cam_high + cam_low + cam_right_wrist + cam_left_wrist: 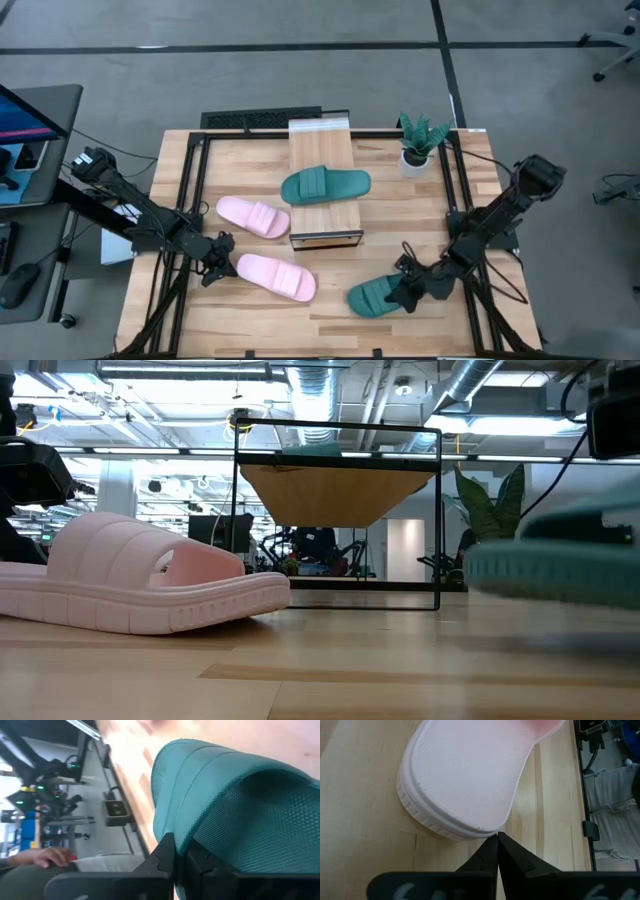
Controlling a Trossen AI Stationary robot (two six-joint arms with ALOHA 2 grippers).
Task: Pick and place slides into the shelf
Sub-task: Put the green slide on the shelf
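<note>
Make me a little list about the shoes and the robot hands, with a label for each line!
shelf: middle of the table
teal slide on shelf: lying across the plank top
pink slides: one beside the shelf, one nearer the front
other teal slide: front right of the table
right gripper: shut on the other teal slide's edge
left gripper: shut, at the front pink slide's end
</note>
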